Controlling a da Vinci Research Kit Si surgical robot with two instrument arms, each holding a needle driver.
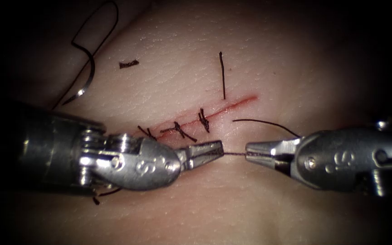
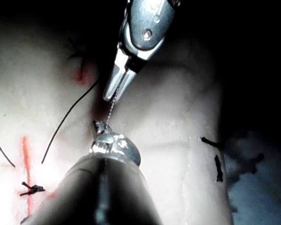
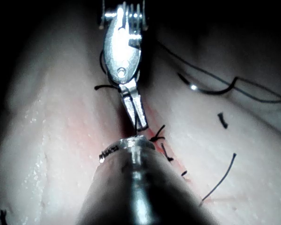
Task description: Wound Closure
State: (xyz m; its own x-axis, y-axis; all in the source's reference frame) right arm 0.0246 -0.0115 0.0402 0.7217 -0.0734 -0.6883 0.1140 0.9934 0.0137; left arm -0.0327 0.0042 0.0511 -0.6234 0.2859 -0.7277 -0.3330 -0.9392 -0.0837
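Note:
My left tool and my right tool face each other tip to tip just below the cut. Each has its jaws shut on the same short, taut stretch of thread. In the left wrist view that thread runs from my left tool up to the right tool. The curved needle lies free on the tissue far to the left of the cut, not in the tissue, held by neither tool; it also appears as the needle in the right wrist view.
Three knotted stitches cross the cut, with red fluid along it. A loose thread tail stands above the cut's right end. Another strand curves toward my right tool. A cut end of thread lies near the needle.

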